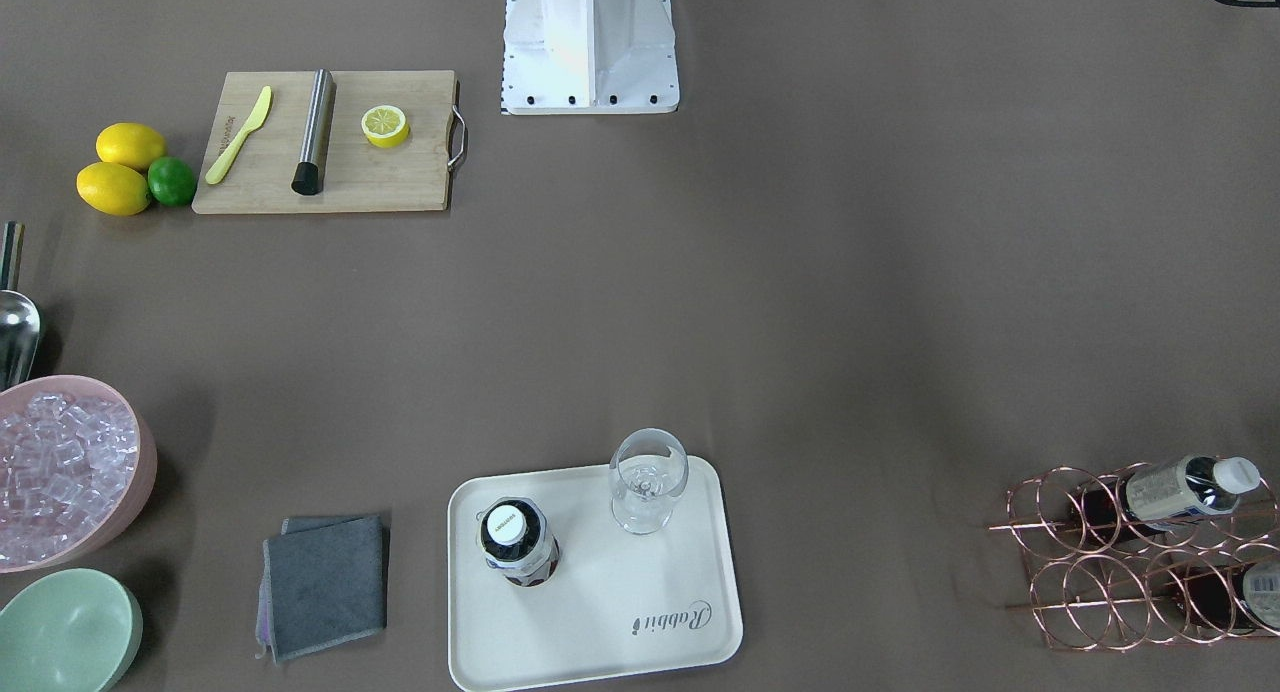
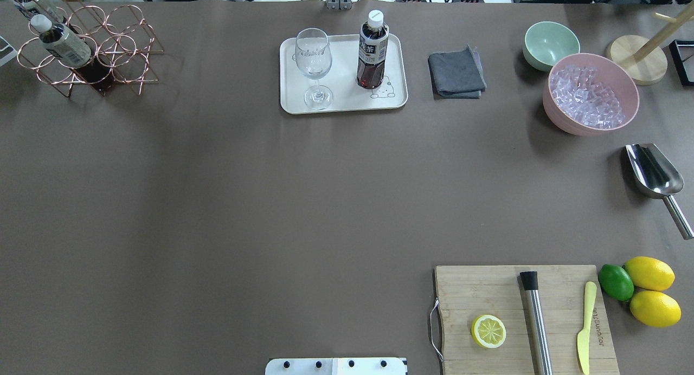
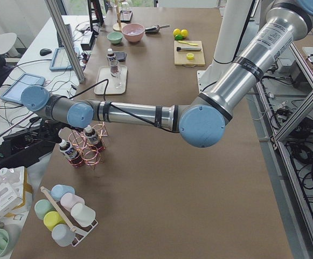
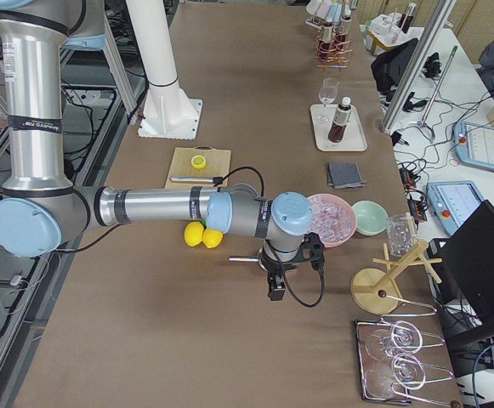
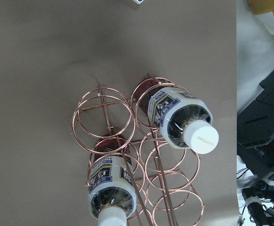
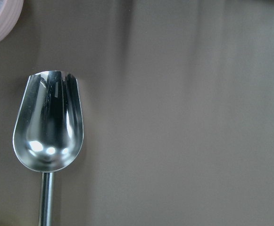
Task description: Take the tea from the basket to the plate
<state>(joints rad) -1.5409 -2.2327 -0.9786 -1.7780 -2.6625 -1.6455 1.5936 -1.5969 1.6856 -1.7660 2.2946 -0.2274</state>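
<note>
Your left arm (image 3: 129,114) hangs over the rose-gold wire basket of ring cells (image 5: 104,113), where two clear bottles of dark tea (image 5: 174,115) stand nearly upright, white caps toward the wrist camera. You cannot tell whether the left gripper or the right gripper (image 4: 274,285) is wide or closed. Farther off, a third tea bottle (image 2: 372,52) stands on the cream rectangular plate (image 2: 347,101), long axis vertical, cap up, so one transfer looks done; another calls for a straight descent onto a cap and a vertical lift.

A robotics lab is showing here: aluminium framing (image 3: 65,40), cable runs (image 3: 299,156) and operator tablets (image 4: 482,143) are flanking the brown table (image 2: 271,201).
</note>
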